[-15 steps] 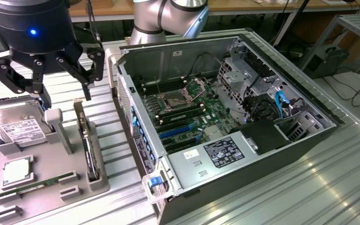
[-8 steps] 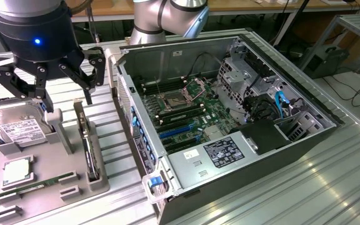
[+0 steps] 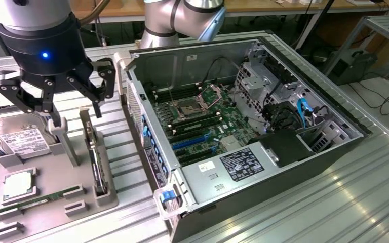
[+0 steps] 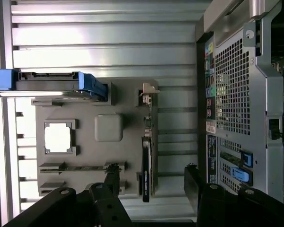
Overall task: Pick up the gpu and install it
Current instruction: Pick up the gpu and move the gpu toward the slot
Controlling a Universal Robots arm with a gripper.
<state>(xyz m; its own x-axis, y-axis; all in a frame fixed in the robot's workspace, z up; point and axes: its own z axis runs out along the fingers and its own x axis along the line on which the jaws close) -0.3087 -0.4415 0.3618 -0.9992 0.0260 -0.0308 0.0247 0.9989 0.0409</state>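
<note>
The gpu [image 3: 98, 161] stands on its long edge in a slot of the grey holder tray [image 3: 59, 174], on the side of the tray nearest the computer case [image 3: 296, 167]. Its dark body runs toward the near end of the tray, and its pale metal bracket [image 3: 86, 121] rises at the far end. From the wrist view the gpu [image 4: 146, 163] shows as a thin dark strip, seen from straight above.

The claw [image 3: 76, 114] hangs over the far end of the tray, just above the bracket. Its black fingers [image 3: 99, 96] are spread wide apart and grip nothing. They do not touch the card. In the wrist view the claw [image 4: 151, 189] straddles the card, with a finger on either side of it.

On the same tray, toward the exterior view's left, a hard drive [image 3: 20, 143] with a white label leans in its own slot. Nearer than it lie a square processor chip [image 3: 18, 185] and a narrow green RAM stick [image 3: 38, 200].

The case lies open on the ribbed metal table [image 3: 316, 212], at the exterior view's right of the tray. Its motherboard [image 3: 204, 124] faces up, with blue expansion slots [image 3: 191, 143] showing.
</note>
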